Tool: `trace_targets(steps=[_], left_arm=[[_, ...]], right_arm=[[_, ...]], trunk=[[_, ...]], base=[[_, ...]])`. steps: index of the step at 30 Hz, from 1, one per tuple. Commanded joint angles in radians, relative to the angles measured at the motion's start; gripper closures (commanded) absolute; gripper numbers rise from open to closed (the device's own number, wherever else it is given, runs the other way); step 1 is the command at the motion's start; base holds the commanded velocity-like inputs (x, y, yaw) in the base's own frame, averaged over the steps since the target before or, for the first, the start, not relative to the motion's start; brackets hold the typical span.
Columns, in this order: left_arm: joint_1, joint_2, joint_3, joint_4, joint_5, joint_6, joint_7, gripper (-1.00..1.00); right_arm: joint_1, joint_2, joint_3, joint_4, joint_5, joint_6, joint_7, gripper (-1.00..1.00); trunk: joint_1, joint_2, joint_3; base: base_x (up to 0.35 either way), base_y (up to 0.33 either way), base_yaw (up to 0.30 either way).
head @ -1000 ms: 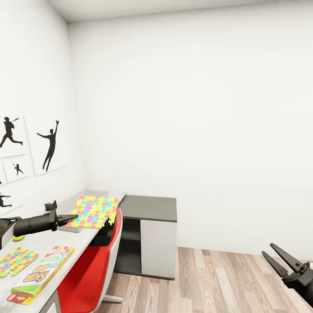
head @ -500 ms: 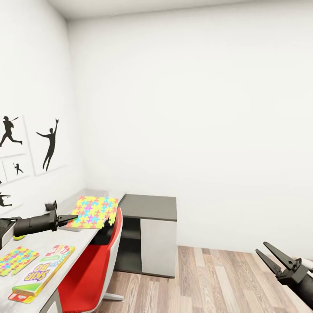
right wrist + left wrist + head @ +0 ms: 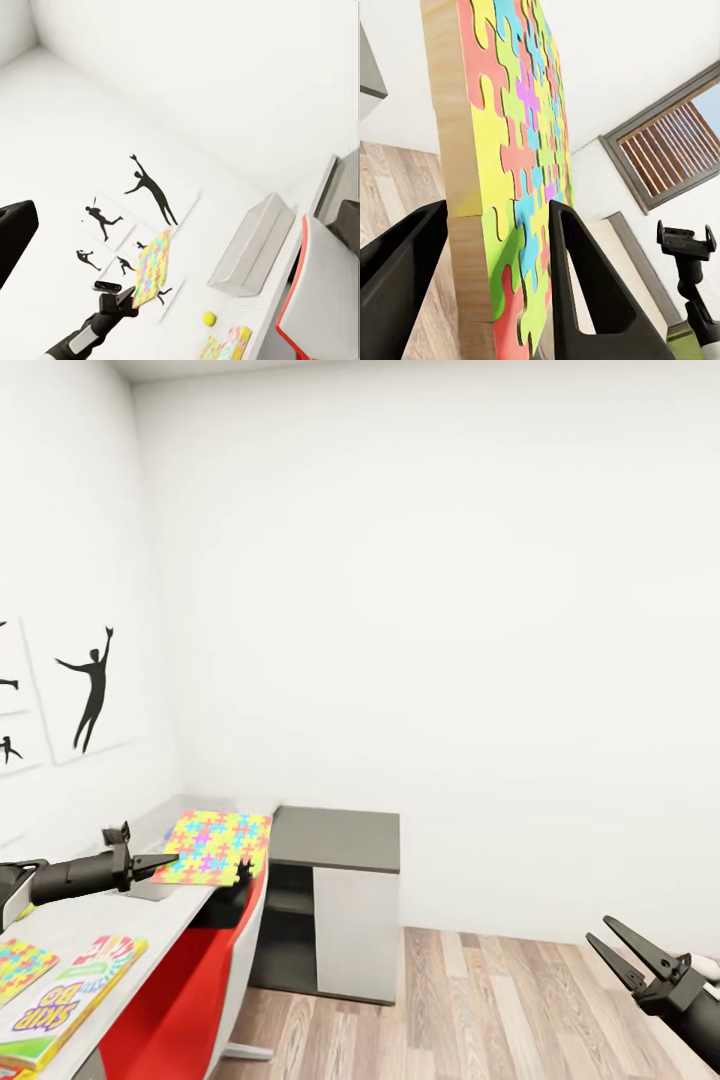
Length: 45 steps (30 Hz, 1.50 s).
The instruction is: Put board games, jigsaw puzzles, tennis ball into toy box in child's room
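We hold one jigsaw puzzle [image 3: 215,846] in our left pincer [image 3: 168,859], the fingers [image 3: 592,300] closed on its near edge with the wooden side between them. From the head view the puzzle sticks out flat ahead of the fingertips, above the far end of the table [image 3: 120,920]; its far corner reaches toward the dark-topped side cabinet [image 3: 335,838].

Behind and below that pincer, on the table, lie the Skip-Bo board game [image 3: 65,1000] and just beside it the second jigsaw puzzle [image 3: 15,965]. In the right wrist view the tennis ball [image 3: 209,319] sits on the table near them, and the toy box [image 3: 253,244] stands further along it. The red chair [image 3: 185,1000] is tucked under the table below the left arm.

Our right pincer [image 3: 622,952] hangs wide and empty, well apart from the table, over the wood-plank floor [image 3: 480,1010].
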Motion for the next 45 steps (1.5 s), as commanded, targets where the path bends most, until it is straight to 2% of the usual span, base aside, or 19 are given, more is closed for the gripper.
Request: trace_targets(steps=[1,21,35,45], left_arm=[[0.0,0.0,-0.001,0.0,0.001,0.011,-0.004,1.0],[0.0,0.001,0.0,0.0,0.002,0.009,-0.004,1.0],[0.0,0.001,0.0,0.0,0.001,0.009,-0.004,1.0],[0.0,0.001,0.0,0.0,0.002,0.009,-0.004,1.0]], right_arm=[[0.0,0.0,0.0,0.0,-0.002,0.004,0.001,-1.0],[0.0,0.001,0.001,-0.002,-0.001,0.001,0.001,-1.0],[0.0,0.001,0.001,-0.002,-0.001,-0.003,0.001,-1.0],[0.0,0.002,0.002,-0.002,-0.001,-0.007,0.001,-1.0]], trunk=[[0.001,0.0,0.0],[0.001,0.0,-0.001],[0.001,0.0,-0.001],[0.001,0.0,-0.001]], base=[[0.255,-0.173,0.0],[0.289,-0.135,0.007],[0.258,-0.044,0.242],[0.132,-0.003,0.041]])
